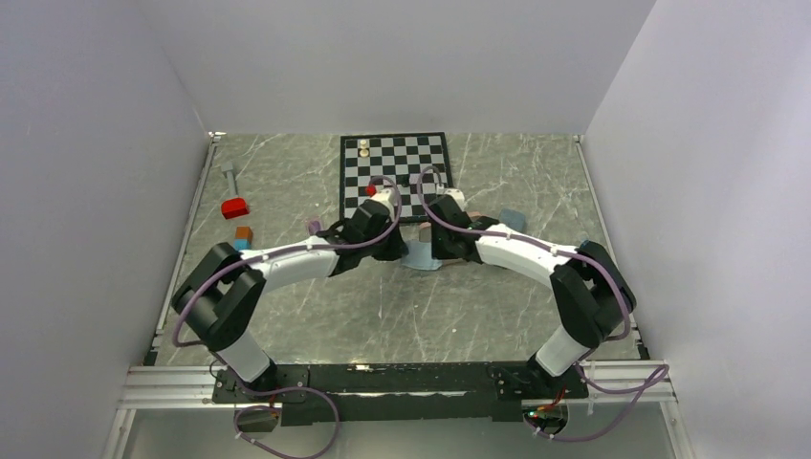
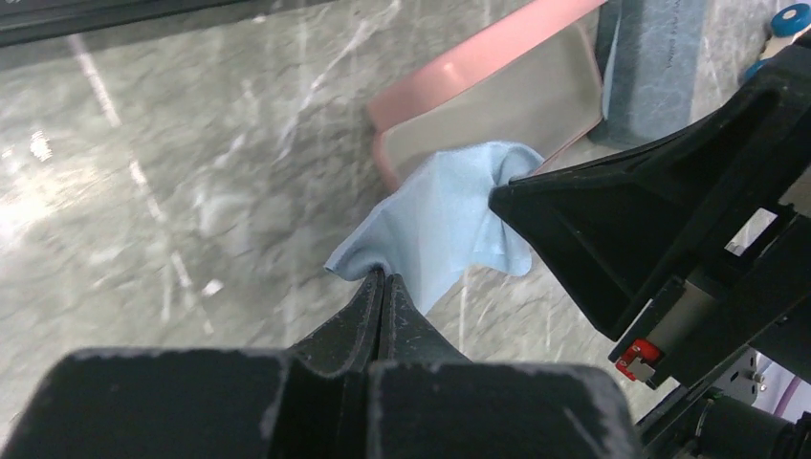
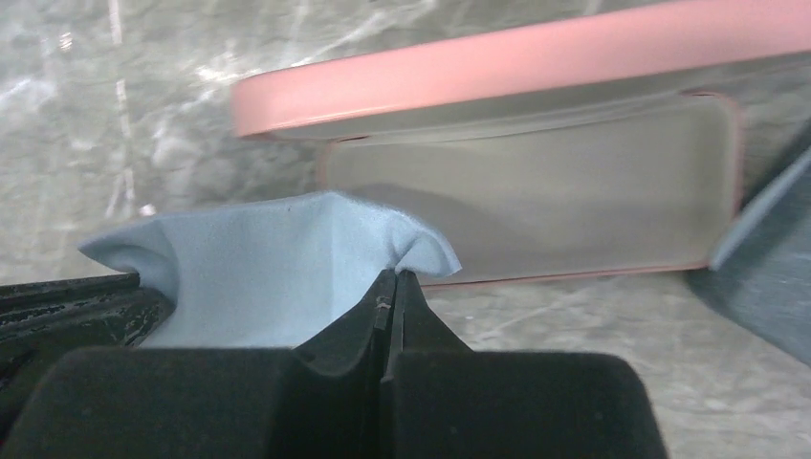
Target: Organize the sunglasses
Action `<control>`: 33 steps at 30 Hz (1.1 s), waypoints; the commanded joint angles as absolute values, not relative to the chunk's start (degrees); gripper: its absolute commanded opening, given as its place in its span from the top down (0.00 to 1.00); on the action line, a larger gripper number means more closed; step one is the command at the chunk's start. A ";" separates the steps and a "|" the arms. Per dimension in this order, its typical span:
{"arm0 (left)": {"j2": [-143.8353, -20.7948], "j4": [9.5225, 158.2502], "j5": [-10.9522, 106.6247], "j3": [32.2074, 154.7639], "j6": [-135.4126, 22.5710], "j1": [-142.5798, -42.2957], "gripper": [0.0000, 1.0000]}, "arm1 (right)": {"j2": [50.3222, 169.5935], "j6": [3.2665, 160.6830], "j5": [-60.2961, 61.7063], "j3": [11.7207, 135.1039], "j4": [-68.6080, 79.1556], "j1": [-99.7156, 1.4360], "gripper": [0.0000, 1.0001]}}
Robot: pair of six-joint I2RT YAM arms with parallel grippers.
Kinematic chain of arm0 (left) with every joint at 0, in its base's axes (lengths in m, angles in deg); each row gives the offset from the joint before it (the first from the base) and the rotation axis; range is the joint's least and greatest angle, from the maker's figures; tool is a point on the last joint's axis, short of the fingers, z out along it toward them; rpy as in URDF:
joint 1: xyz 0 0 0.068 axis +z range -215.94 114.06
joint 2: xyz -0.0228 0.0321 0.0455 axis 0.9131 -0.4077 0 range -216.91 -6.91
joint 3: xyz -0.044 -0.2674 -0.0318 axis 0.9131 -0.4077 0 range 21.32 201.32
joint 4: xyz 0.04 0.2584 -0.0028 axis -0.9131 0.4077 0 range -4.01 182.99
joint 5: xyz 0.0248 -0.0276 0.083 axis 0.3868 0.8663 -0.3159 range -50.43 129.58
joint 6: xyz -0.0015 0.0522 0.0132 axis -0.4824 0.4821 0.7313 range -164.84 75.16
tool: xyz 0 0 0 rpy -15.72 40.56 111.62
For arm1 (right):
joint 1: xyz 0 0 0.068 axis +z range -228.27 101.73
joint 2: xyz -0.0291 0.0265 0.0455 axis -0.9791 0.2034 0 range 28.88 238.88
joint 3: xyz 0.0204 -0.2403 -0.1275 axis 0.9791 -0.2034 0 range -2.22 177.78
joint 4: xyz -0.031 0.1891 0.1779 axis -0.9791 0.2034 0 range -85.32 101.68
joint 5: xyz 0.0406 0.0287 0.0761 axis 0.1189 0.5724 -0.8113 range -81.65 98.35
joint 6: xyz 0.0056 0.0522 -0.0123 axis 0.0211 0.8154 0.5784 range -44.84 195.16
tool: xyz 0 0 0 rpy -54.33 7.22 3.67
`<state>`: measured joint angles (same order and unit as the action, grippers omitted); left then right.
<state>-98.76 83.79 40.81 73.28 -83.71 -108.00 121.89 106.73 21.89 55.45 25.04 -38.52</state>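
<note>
red plastic block (image 1: 234, 207): lies at 10 o'clock on the grey marbled table (image 1: 316, 316), near the left wall.
purple-pink sunglasses (image 1: 313, 227): a small translucent purple thing on the table at 9 o'clock from the left arm's wrist, just beside the arm. It is too small to make out the frame's form.
left gripper (image 2: 383, 275): fingers pressed together, pinching one edge of the cloth between their tips.
black-and-white chessboard (image 1: 392, 177): lies flat at 12 o'clock on the table, beyond both wrists.
soft light-blue cloth (image 2: 440, 215): hangs in loose folds between the two claws near the table's middle. One corner is in each claw, and the cloth sits over the near rim of the pink case.
oblong pink hard case (image 3: 536, 67): lies open at 12 o'clock from the cloth, its pale grey lining facing up and its lid tilted back.
right gripper (image 3: 394, 277): fingers closed tight on the cloth's other corner. The left wrist view shows the same pinch from the side.
oblong grey-blue case (image 2: 650, 67): lies at 3 o'clock from the pink case, just beside it.
</note>
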 commanded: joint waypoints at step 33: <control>-119.60 94.41 27.30 97.12 -90.88 -117.13 0.98 | 125.16 94.66 21.52 57.33 24.53 -52.21 1.00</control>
